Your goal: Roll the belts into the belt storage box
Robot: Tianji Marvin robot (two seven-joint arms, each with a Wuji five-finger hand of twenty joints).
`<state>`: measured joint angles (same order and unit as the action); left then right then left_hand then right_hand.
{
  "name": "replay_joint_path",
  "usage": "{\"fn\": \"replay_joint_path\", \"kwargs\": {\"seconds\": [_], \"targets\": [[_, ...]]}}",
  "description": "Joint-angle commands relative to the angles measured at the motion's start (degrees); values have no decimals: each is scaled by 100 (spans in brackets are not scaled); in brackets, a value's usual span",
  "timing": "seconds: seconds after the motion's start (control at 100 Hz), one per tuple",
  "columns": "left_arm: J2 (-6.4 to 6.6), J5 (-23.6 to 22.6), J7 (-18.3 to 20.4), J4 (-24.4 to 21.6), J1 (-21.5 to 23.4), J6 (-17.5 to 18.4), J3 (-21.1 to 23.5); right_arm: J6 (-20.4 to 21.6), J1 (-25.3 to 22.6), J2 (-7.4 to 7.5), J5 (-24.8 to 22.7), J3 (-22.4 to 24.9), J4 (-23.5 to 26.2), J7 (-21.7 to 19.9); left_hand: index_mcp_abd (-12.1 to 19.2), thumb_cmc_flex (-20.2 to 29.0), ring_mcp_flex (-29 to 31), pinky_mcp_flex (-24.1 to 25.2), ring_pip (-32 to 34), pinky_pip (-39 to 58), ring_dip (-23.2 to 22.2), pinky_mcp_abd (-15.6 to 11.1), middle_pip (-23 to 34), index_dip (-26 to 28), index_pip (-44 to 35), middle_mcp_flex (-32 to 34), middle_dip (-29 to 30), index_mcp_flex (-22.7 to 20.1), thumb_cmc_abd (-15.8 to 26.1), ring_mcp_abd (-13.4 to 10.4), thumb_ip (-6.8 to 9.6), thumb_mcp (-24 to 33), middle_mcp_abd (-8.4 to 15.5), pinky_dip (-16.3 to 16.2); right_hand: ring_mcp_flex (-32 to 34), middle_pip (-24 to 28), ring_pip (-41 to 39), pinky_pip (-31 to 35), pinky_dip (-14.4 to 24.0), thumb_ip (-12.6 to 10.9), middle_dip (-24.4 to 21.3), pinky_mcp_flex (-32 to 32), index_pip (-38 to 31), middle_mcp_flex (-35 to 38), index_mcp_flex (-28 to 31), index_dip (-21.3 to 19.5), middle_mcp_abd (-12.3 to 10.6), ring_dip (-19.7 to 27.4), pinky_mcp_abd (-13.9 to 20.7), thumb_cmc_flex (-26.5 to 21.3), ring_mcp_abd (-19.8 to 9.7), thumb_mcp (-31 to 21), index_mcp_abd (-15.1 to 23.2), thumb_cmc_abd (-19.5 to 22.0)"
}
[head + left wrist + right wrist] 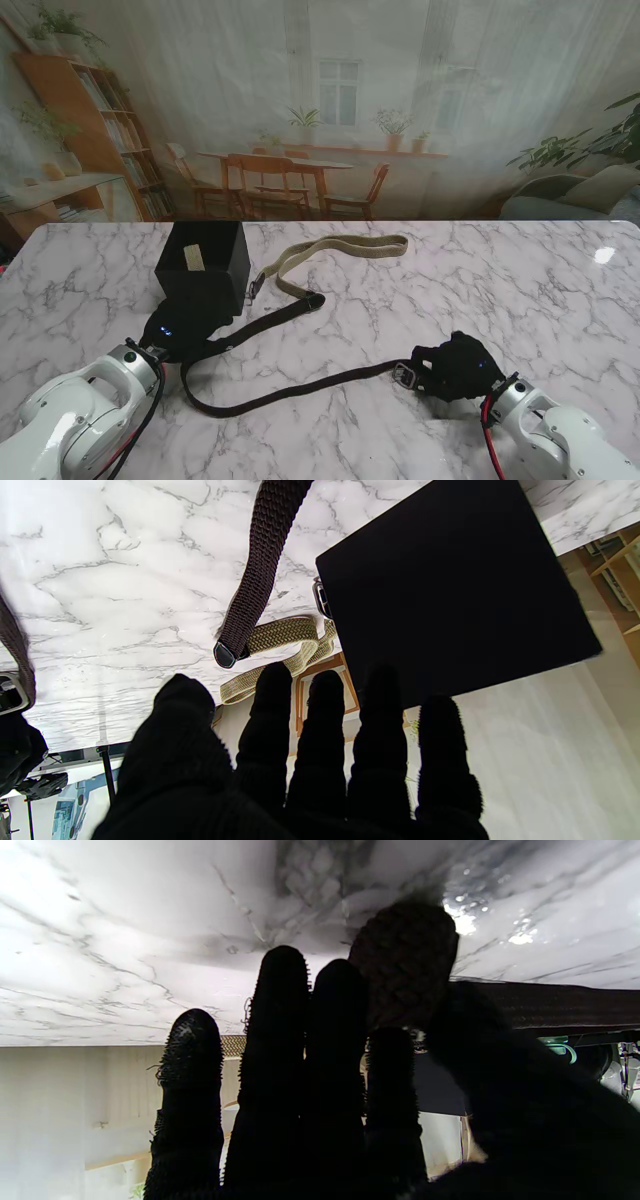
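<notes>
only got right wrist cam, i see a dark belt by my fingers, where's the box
Observer: The box stands on the left, just beyond the left hand.
Operator: where does my belt run
Observer: The dark belt lies unrolled, looping from the right hand across to the left hand, and its tip lies right of the box.
Operator: any other belt
Observer: A tan belt lies unrolled, farther from me than the dark one.

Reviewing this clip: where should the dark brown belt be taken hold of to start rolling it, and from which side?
At its buckle end, beside the right hand, coming level from the right: the dark brown belt stands on edge along its curve, and a rigid end probably makes a firm core. Whether that hand already grips it is unclear.
</notes>
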<state>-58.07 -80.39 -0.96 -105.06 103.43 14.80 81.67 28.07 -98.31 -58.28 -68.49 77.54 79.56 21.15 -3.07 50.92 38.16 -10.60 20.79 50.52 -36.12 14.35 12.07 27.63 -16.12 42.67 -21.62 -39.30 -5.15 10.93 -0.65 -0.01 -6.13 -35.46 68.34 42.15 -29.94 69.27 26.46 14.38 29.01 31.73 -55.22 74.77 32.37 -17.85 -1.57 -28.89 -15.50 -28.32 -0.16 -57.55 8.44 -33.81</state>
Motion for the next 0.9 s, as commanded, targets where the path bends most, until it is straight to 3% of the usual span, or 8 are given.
{"fn": "replay_joint_path", "kwargs": {"seconds": [0.0,0.13,0.33,0.41,0.46,0.55,0.73,0.89], "targets": [[-6,12,63,22,-2,5,-17,-24,16,-18,0,-21,-45,-15,-124,49,-11,75,-5,-61,-50,223,86,-64,101,39,-50,114,214,95,8,-103,-135,49,296,558,-282,144,-71,-649,-7,38,1059,527,-692,41,-289,-121,53,-123,-228,-615,-309,230],[-5,9,63,22,0,9,-17,-52,30,-36,67,-59,-83,32,-121,52,1,73,2,-59,-53,225,96,-71,105,48,-56,127,209,91,9,-103,-131,50,535,570,-468,169,-76,-713,59,68,1292,730,-2358,306,-68,-166,-43,-381,-40,-619,340,265],[-5,9,53,22,5,11,-12,-101,-16,-48,157,-41,-8,-165,-124,59,6,68,5,-59,-56,224,105,-79,106,56,-62,137,199,93,9,-102,-123,52,632,584,-529,150,-87,-759,144,60,1148,840,-1631,346,88,-146,-194,-686,112,-641,1640,434],[-5,6,46,23,5,10,-11,-72,-34,-40,135,-21,39,-219,-125,58,2,73,3,-59,-56,228,105,-81,102,51,-62,133,205,93,10,-101,-126,52,558,332,-394,112,-98,-690,116,29,997,867,-320,208,44,-76,-126,-608,-24,-518,1328,433],[-5,7,46,25,4,11,-11,-26,-58,-28,113,15,97,-325,-120,52,5,74,4,-58,-57,228,107,-80,98,57,-63,129,208,96,9,-104,-129,52,359,46,-54,40,-105,-84,43,-47,494,878,266,964,-87,35,-36,-630,-219,-284,909,148],[-5,9,56,25,1,13,-12,28,-25,-4,0,7,75,-251,-126,63,0,76,2,-60,-56,224,106,-79,88,56,-62,114,207,92,10,-100,-127,53,175,-61,276,4,-118,149,-25,-60,-306,870,924,1484,-317,234,168,-444,-563,-110,263,-219],[-6,23,71,29,-8,10,-17,161,-80,-7,50,141,244,-527,-124,55,0,75,3,-60,-57,225,106,-79,82,60,-63,108,211,92,9,-104,-122,53,17,-348,551,76,-89,133,-551,-81,-90,903,1992,737,-560,766,397,338,-817,187,-406,-161],[-5,44,103,41,-34,19,-35,418,-274,37,107,506,815,-1637,-122,50,3,75,4,-59,-58,217,106,-80,80,57,-64,111,211,96,8,-107,-124,54,-614,-1641,995,-114,-132,-586,-1233,-415,1160,656,1843,-514,-658,1252,381,1103,-924,477,-876,35]]}}
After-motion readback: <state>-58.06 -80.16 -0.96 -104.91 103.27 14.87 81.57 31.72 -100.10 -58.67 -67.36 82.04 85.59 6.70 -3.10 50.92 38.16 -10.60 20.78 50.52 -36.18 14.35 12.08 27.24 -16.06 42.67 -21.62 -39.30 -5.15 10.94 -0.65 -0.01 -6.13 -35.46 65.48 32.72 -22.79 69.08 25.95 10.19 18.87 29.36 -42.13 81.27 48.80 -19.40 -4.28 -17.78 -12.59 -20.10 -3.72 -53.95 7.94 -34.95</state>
